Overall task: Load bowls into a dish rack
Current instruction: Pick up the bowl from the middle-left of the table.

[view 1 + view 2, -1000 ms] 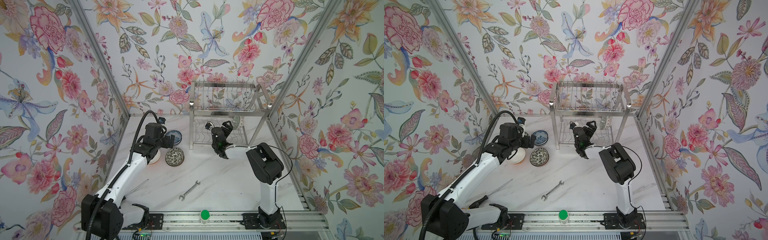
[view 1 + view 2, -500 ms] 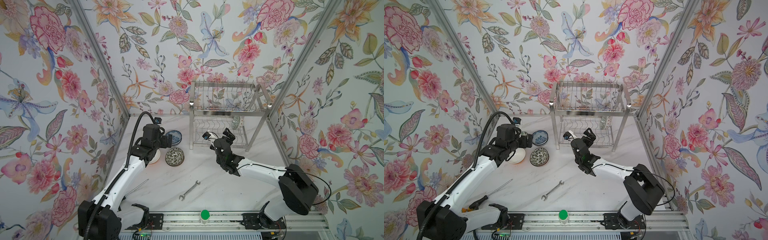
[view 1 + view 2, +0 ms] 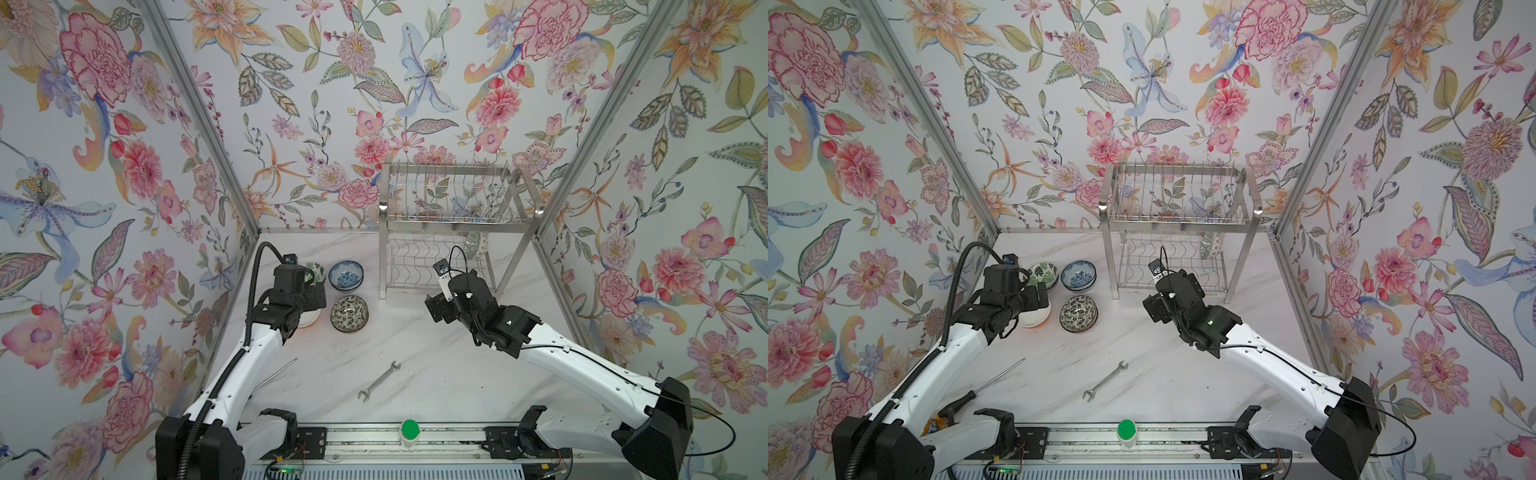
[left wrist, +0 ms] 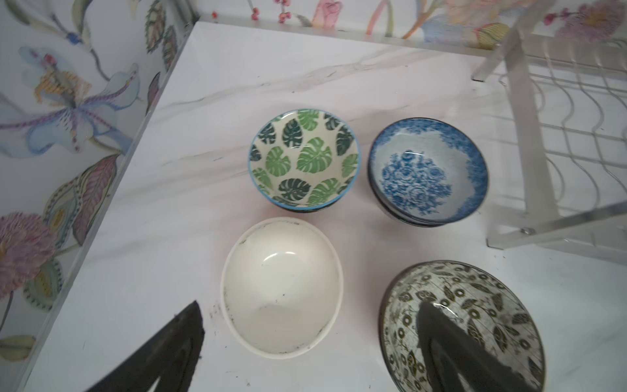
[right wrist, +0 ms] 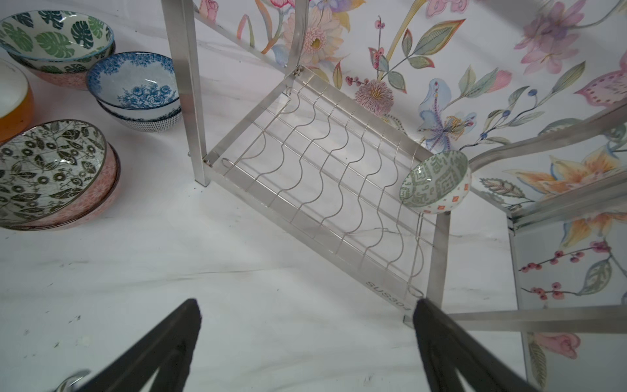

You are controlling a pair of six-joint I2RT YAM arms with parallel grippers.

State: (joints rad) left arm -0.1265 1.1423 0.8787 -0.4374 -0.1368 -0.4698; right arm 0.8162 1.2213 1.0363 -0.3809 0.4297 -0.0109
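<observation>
While left hand [image 4: 309,303] and right hand [image 5: 306,300] gape, a green-patterned bowl [image 5: 436,181] leans in the rack [image 5: 198,101].

We see a dish rack [image 3: 457,226] of bright polished steel, its bars and thin wires shiny. The counter [image 3: 415,345] looks like white stone with grey veins, smooth with a soft sheen and flecked with small dark scuffs. The bowls look like glazed ceramic: we catch glossy highlights in the blue flowered bowl [image 4: 427,169] and in the plain white bowl [image 4: 281,288], whose rim carries dark scuff marks. The fingers [image 5: 163,349] look matt black. The wrench [image 3: 380,380] is bare grey metal.
</observation>
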